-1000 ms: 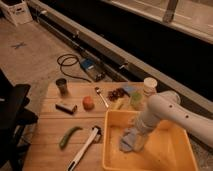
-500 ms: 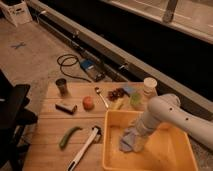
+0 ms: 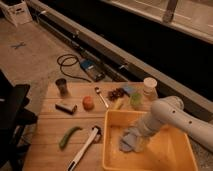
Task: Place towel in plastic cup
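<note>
The gripper (image 3: 136, 136) is down inside the yellow bin (image 3: 170, 152), jaws spread wide right over the crumpled gray-blue towel (image 3: 128, 144). I'd guess it is lining up a pinch, since nothing looks lifted yet. The pale green plastic cup (image 3: 136, 100) stands upright just beyond the bin's far rim, beside a white-lidded jar (image 3: 149, 87), so the carry should be short. Everything sits on a slatted wooden table (image 3: 50, 135), with a cable (image 3: 67, 62) coiled on the concrete floor behind.

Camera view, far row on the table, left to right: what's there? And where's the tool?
Dark metal cup → orange round item → spoon → plastic cup → jar. Tool, open, is low in the yellow bin, at the towel.
</note>
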Available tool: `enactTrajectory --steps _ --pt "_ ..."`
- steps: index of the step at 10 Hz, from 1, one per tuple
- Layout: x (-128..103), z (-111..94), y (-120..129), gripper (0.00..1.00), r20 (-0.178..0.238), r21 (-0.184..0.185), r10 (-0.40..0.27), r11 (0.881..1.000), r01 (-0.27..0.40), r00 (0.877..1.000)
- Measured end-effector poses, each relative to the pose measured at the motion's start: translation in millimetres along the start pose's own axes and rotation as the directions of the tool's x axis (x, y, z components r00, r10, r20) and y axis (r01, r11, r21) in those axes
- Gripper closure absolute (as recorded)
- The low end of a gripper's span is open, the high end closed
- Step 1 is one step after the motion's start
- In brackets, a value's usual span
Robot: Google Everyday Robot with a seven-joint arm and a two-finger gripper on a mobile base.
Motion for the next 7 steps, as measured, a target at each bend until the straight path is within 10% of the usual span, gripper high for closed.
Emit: enactTrajectory --steps 7 --pt "16 38 -1 0.23 -0.04 0.002 0.02 1.0 -0.02 0.999"
